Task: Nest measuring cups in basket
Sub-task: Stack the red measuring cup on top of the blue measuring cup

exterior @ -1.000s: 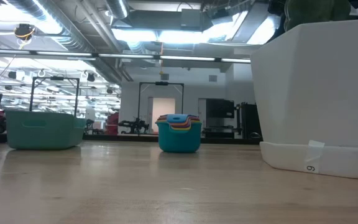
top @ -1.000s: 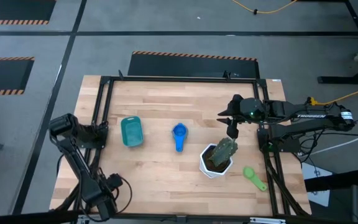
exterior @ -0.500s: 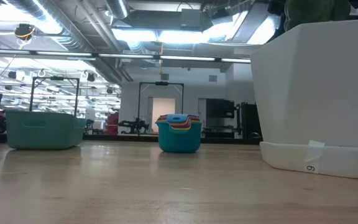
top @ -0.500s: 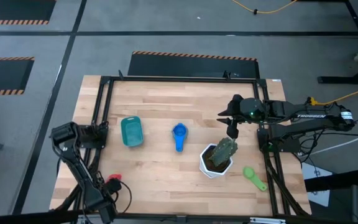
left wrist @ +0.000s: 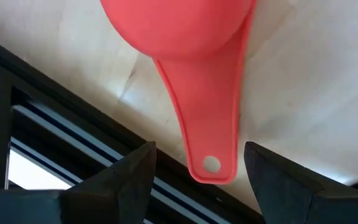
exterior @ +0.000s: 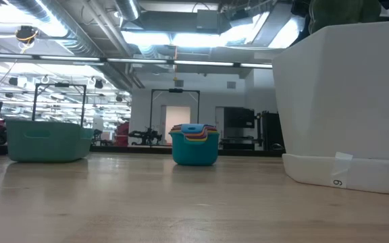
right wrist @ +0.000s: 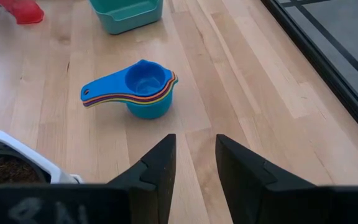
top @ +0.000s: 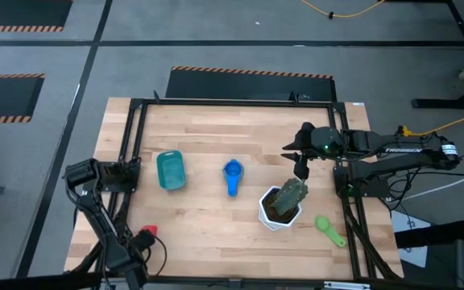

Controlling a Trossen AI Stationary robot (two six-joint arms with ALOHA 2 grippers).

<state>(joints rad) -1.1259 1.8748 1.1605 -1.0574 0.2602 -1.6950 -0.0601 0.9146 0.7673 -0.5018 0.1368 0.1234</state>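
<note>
A red measuring cup (left wrist: pixel 185 25) lies on the wood near the table's near-left corner (top: pixel 145 234). My left gripper (left wrist: pixel 199 152) is open, its fingers standing on either side of the free end of the cup's handle (left wrist: pixel 211 163), with a gap on each side. A nested stack of cups, blue on top (top: pixel 232 173) (right wrist: pixel 138 87) (exterior: pixel 194 144), rests on its base at mid-table. The teal basket (top: pixel 170 171) (exterior: pixel 46 140) stands to its left. A green cup (top: pixel 329 229) lies near the right edge. My right gripper (top: pixel 300 167) (right wrist: pixel 194 165) hovers open, right of the stack.
A white hexagonal pot with a plant (top: pixel 281 205) (exterior: pixel 343 101) stands between the stack and the green cup, just below my right gripper in the high view. A black metal frame (top: pixel 135 129) runs around the tabletop. Bare wood lies between basket and stack.
My left arm has come down a little and turned slightly, and the red cup, covered by the gripper a second ago, now shows beside it on the wood. The right arm, the stack, the basket and the green cup have stayed where they were.
</note>
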